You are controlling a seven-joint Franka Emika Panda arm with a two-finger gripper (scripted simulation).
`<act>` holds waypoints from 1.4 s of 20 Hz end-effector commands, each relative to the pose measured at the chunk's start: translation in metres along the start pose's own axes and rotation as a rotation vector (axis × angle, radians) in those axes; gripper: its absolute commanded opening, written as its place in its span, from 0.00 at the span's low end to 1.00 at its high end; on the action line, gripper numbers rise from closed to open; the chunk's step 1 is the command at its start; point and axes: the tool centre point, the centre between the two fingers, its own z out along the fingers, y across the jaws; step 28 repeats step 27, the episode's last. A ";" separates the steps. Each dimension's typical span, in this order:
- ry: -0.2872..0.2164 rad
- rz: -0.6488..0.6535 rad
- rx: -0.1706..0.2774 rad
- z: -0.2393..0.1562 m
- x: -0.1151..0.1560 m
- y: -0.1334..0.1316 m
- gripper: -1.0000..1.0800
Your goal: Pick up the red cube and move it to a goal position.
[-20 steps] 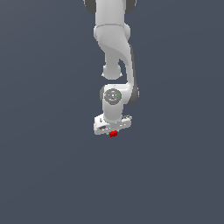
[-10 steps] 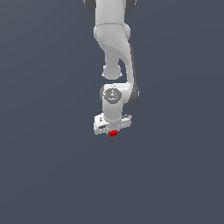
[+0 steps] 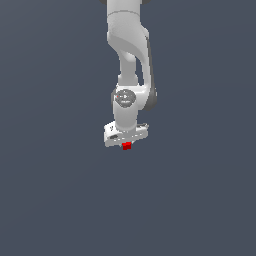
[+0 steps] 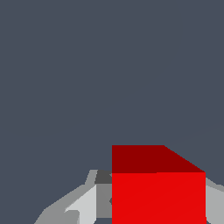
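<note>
The gripper [image 3: 126, 144] hangs low over the worktop [image 3: 55, 195] with its jaws drawn in on the cube [image 3: 126, 145], which sits between them at the fingertips and fills the near part of the wrist view. To do the carry well, I judge the squeeze should stay firm and the arm [image 3: 128, 55] travel smoothly. One cube, one arm, one gripper; no goal marker shows.
</note>
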 end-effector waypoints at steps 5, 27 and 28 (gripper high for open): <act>0.001 0.000 -0.001 -0.043 -0.025 0.009 0.00; 0.001 0.000 -0.001 -0.113 -0.062 0.023 0.00; 0.001 0.000 -0.001 -0.113 -0.062 0.023 0.00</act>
